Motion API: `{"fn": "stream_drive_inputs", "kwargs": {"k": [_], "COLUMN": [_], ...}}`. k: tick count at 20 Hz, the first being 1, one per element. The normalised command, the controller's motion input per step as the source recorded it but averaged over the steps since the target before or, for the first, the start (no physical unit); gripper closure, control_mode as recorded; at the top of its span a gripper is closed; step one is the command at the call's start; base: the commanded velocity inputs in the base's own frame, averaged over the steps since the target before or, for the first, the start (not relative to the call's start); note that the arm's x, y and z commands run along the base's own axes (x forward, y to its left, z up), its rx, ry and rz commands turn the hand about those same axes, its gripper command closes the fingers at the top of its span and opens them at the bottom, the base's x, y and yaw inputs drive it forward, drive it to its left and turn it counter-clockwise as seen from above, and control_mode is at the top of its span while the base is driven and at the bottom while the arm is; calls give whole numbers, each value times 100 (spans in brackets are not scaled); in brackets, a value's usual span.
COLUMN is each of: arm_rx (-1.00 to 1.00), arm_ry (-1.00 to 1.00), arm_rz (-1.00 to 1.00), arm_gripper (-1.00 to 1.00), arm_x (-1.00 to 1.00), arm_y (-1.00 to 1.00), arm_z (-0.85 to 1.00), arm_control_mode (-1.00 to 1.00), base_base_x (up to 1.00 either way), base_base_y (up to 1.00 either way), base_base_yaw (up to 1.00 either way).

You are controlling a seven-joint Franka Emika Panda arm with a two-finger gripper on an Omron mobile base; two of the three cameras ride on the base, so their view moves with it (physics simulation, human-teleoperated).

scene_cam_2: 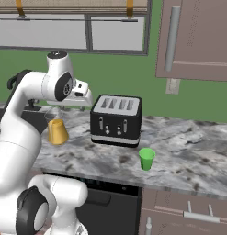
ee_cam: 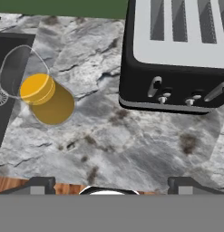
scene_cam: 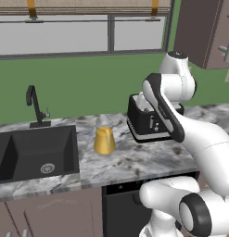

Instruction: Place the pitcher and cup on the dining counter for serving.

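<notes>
Hand view looks down on the marbled wall counter: the gripper hangs above it with its jaws spread wide and nothing between them, the two dark tips far apart at six o'clock. The pitcher stands at nine o'clock, between the sink and the black toaster; the cup sits in front of the toaster's right end, near the counter edge. Neither is on a dining counter yet, so I judge the task barely begun.

The likely trouble is the grasp. The pitcher is smooth, clear glass, tapered toward its see-through top over a yellow-orange base; jaws closing on that slope could slide upward or tip it toward the sink. It also looks wide for the fingers. Reaching for the cup, a small, plain green tumbler, risks nudging it off the edge. The toaster's boxy, slotted body crowds both approaches.
</notes>
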Motion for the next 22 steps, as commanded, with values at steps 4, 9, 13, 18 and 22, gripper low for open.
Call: {"fn": "stream_drive_inputs", "kwargs": {"k": [4,9,13,18,22], "arm_rx": [0,1,1,0,0], "arm_ry": [0,0,-13,-14,-2], "arm_rz": [0,0,0,-1,-6], "arm_gripper": [-100,-100,-100,-100,-100], "arm_x": [0,-2,-15,-1,1], "arm_y": [0,0,17,64,90], "arm_z": [0,0,0,-14,-51], "arm_control_mode": [-100,-100,-100,-100,-100], "base_base_x": [0,0,0,0,0], "base_base_y": [0,0,0,0,0], "base_base_yaw": [0,0,0,0,0]}}
